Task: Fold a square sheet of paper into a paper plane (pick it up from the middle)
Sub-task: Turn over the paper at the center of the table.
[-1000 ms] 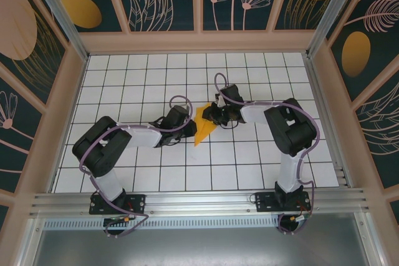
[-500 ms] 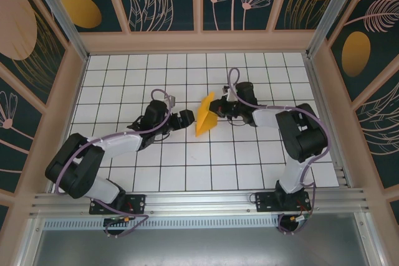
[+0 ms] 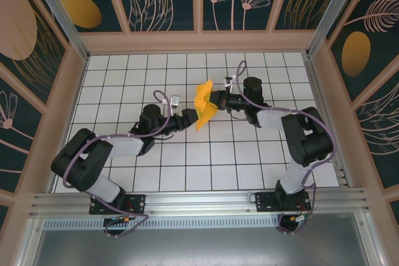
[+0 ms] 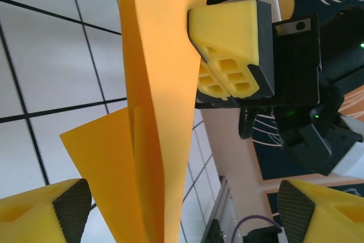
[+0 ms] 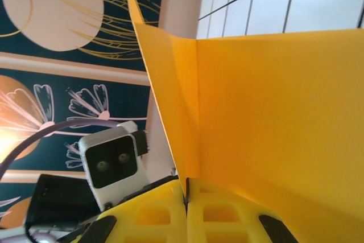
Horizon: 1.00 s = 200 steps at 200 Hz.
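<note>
You are working with two arms and one piece of paper. The single paper plane, a folded orange-yellow wedge, is being held up over the middle of the white grid table, with its pointed end toward the near edge.

Your right gripper is reaching in from the right and clamping the plane's upper part. In the right wrist view its two yellow fingers are pressing flat together. The paper is rising out of the seam between them, with one crease running up from that seam.

In the left wrist view you are seeing the same grip from the other side. One yellow pad of the right gripper is lying against the tall folded flap. A second, lower flap is sticking out to the left, so you are counting two flaps there.

Your left gripper is standing released. Its two fingers are spreading wide at the bottom corners of its own view, and the plane's lower part is passing between them. You cannot tell whether the left-hand finger is brushing the lower flap.
</note>
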### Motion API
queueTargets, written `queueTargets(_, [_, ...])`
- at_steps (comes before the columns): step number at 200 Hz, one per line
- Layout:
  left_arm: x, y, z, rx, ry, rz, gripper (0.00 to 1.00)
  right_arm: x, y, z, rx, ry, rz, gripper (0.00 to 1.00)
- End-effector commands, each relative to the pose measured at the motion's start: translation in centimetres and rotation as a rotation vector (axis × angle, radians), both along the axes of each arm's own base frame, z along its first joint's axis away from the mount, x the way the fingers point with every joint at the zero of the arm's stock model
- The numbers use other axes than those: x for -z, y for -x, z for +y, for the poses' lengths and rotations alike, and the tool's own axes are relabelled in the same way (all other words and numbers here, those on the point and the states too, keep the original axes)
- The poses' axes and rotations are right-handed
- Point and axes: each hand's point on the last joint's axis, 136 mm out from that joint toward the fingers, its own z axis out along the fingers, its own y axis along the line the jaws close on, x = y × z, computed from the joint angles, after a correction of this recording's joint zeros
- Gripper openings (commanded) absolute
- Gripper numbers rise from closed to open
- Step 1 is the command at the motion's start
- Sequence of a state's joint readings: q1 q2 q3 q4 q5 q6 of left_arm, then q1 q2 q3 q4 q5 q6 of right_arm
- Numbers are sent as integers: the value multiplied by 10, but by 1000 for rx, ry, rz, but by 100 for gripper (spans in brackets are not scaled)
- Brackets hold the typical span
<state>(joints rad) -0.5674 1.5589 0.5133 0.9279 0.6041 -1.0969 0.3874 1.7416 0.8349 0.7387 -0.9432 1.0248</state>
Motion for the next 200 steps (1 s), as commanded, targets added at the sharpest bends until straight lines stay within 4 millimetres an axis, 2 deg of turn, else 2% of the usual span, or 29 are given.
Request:
queueTargets(1, [-22,4,-4,43,114,-25,89,-25,8,3,-50,-81,-48,6])
queueTargets(41, [-17,2,-5,35,118,-1,96,-29,8,4,-54,-94,-45,6])
queueTargets(80, [-16,3,-4,36,121,3,95,-25,9,5,-59,-98,-30,7])
queueTargets(97, [-13,3,-3,28,123,21,96,-28,9,5,-58,-107,-33,6])
queueTargets(122, [2,1,-2,14,91,70,97,-34,8,5,-59,-116,-43,7])
queueTargets(135, [0,2,-3,21,105,69,96,-37,8,6,-63,-121,-46,7])
queueTargets(144, [-6,2,-4,27,126,51,93,-35,9,7,-66,-116,-44,7])
queueTargets(165, [-23,2,-4,30,154,-10,78,-25,11,10,-74,-98,-20,7])
queueTargets(200, [-32,-1,0,-4,142,-65,53,-8,13,10,-77,-80,29,7])
